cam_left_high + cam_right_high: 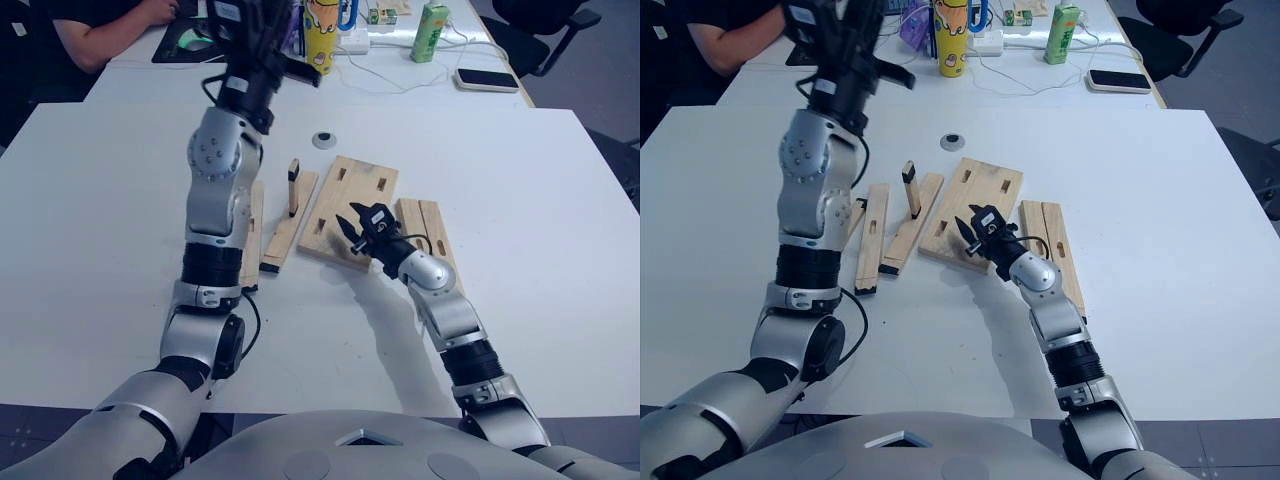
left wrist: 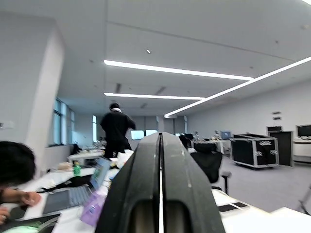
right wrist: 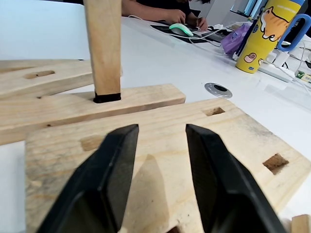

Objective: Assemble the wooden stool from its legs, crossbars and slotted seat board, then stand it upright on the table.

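The right gripper (image 3: 160, 133), jaws partly open, hovers over the board's (image 1: 352, 200) near edge at mid-table; the left gripper (image 2: 160, 184), pinched together and empty, is raised high. Risk — the flat board slides under a push and topples the upright leg (image 1: 293, 185) beside it.

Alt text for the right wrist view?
The open right gripper hangs low over the slotted seat board, holding nothing. Behind, a wooden leg stands upright on a flat wooden bar; a yellow tumbler sits farther back.
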You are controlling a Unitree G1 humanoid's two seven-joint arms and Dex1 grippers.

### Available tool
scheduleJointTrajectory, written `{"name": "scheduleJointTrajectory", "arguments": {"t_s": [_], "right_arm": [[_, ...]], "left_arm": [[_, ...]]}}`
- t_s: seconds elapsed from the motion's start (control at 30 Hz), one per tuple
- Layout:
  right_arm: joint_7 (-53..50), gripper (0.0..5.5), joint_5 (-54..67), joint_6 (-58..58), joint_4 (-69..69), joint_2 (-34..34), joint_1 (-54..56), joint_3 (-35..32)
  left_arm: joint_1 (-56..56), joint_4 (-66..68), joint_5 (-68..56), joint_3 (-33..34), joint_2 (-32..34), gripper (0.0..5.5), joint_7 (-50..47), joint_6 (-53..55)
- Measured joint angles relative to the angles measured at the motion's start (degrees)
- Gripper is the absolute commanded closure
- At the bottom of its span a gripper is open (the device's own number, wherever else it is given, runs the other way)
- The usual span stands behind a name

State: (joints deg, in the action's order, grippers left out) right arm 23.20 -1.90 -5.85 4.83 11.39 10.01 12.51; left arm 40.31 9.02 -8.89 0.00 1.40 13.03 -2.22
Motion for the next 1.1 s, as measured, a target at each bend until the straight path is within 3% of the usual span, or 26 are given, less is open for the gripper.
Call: {"name": "scheduleJointTrajectory", "arguments": {"t_s": [0.17, 0.33, 0.5, 0.7, 0.87, 1.1], "right_arm": [[0.06, 3.70, 0.02, -0.02, 0.22, 0.23, 0.01, -0.03], [0.12, 3.70, 0.05, -0.55, 0.17, 0.66, 0.16, -0.10], [0.11, 3.70, 0.07, -1.88, 0.12, 0.67, 0.73, -0.34], [0.11, 3.70, 0.07, -1.98, 0.28, 0.64, 0.88, -0.37], [0.12, 3.70, 0.08, -1.68, 0.83, 0.64, 0.86, -0.38], [0.28, 3.70, 0.06, -1.15, 2.17, 1.26, 0.63, -0.49]], "left_arm": [[-2.37, 0.69, 0.02, -1.45, -1.17, 5.48, -0.08, 4.26], [-3.74, 9.26, -0.99, 0.01, -0.80, 5.48, -2.53, 20.19], [-3.30, 7.98, -0.03, -2.78, -0.51, 5.48, -1.12, 22.04], [-4.43, 7.34, 4.59, -3.12, 0.42, 5.48, -4.52, 15.81], [-4.65, -0.76, 7.26, -0.95, 2.30, 4.72, -8.43, 8.58], [-16.15, -18.39, 3.49, -0.62, 2.10, 3.56, -7.09, 11.30]]}}
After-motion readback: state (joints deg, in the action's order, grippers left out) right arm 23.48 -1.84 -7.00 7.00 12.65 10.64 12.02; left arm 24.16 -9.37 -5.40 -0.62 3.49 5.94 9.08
